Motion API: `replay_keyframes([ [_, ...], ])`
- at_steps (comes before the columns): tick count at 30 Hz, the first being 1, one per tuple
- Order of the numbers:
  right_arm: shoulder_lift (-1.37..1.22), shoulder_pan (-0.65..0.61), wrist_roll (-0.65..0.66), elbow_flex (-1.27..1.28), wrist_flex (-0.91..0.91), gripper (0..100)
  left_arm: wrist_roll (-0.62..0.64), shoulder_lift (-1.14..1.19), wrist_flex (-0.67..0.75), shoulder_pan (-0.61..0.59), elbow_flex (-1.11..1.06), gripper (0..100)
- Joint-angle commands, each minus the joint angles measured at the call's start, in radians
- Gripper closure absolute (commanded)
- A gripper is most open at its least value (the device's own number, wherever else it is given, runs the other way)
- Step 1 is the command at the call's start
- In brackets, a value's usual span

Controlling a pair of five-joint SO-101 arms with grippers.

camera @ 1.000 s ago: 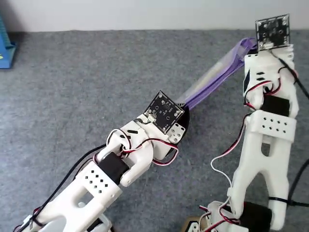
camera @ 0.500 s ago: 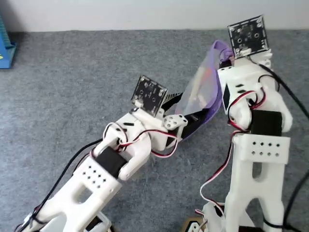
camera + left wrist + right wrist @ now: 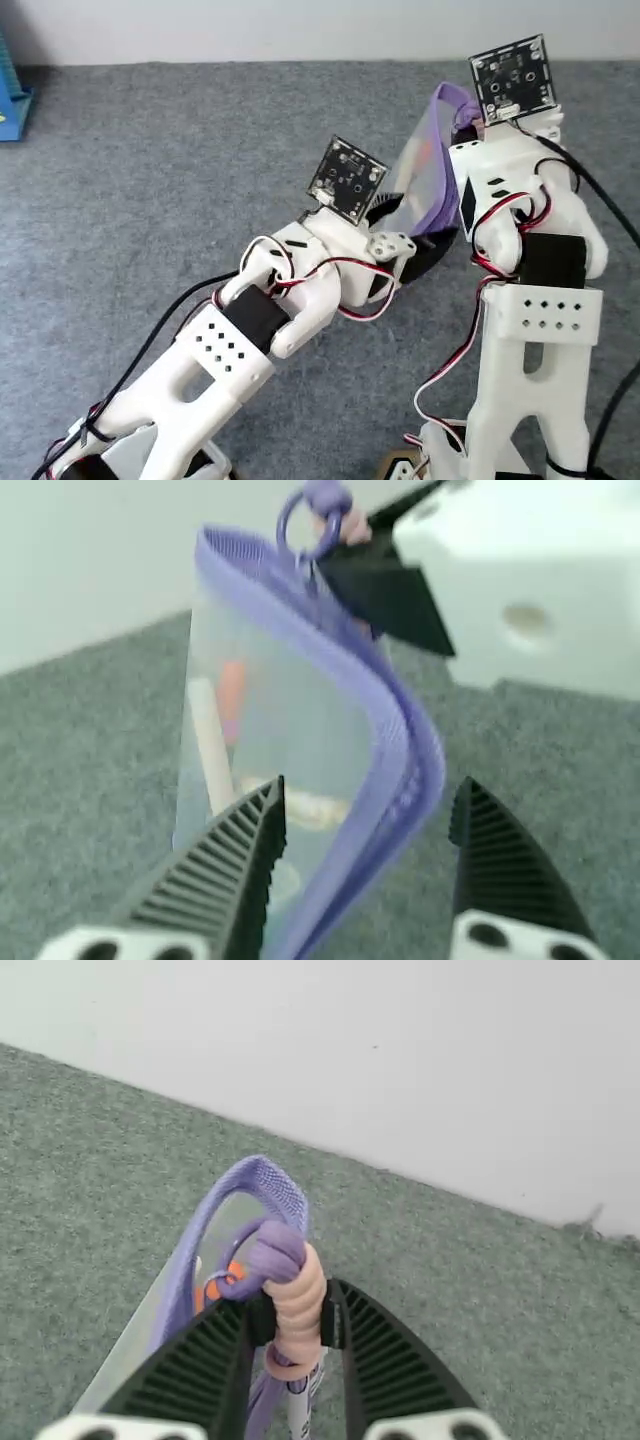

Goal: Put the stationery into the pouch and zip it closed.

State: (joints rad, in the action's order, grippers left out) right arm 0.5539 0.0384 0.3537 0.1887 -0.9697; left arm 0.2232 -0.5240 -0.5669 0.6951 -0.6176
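The pouch (image 3: pixel 425 170) is translucent with a purple zip edge and hangs tilted above the grey mat. Inside it I see a white pen (image 3: pixel 210 750) and an orange item (image 3: pixel 232 695). My right gripper (image 3: pixel 290 1305) is shut on the pink and purple zip pull (image 3: pixel 297 1295) at the pouch's upper end (image 3: pixel 262 1175); in the high view it sits at the far right (image 3: pixel 462 115). My left gripper (image 3: pixel 370 795) is open, its fingers either side of the pouch's lower part (image 3: pixel 300 740). From above, the left gripper (image 3: pixel 405 240) is under the pouch's near end.
Grey carpet-like mat (image 3: pixel 150 180) covers the table up to a white wall (image 3: pixel 250 30) at the back. A blue object (image 3: pixel 10 95) sits at the far left edge. The two grippers are close together on the right half.
The right gripper pulled the pouch's far end in and up, so the once-stretched pouch now hangs bunched. The left arm let go, drew back left, then came back to the pouch.
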Motion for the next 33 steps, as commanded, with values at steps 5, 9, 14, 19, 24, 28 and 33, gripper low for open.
replay_keyframes([
  [5,0.038,-0.010,-0.006,-0.052,-0.005,99.1,0.017,0.006,0.049,0.003,0.053,74],
  [9,0.038,-0.010,-0.006,-0.055,-0.005,99.1,0.037,0.104,0.120,0.000,0.062,74],
  [14,0.038,-0.010,0.017,-0.055,-0.005,99.1,0.043,0.176,0.201,0.002,0.064,74],
  [19,0.038,-0.010,0.029,-0.055,-0.005,99.1,0.044,0.178,0.207,-0.021,0.088,83],
  [24,0.035,-0.010,0.028,-0.052,-0.005,99.1,0.037,0.176,0.207,-0.018,0.128,91],
  [28,0.031,-0.010,0.028,-0.052,0.002,99.1,0.037,0.176,0.206,-0.020,0.131,95],
  [33,0.028,-0.010,0.028,-0.054,0.004,99.1,-0.009,0.150,0.153,-0.020,0.131,99],
])
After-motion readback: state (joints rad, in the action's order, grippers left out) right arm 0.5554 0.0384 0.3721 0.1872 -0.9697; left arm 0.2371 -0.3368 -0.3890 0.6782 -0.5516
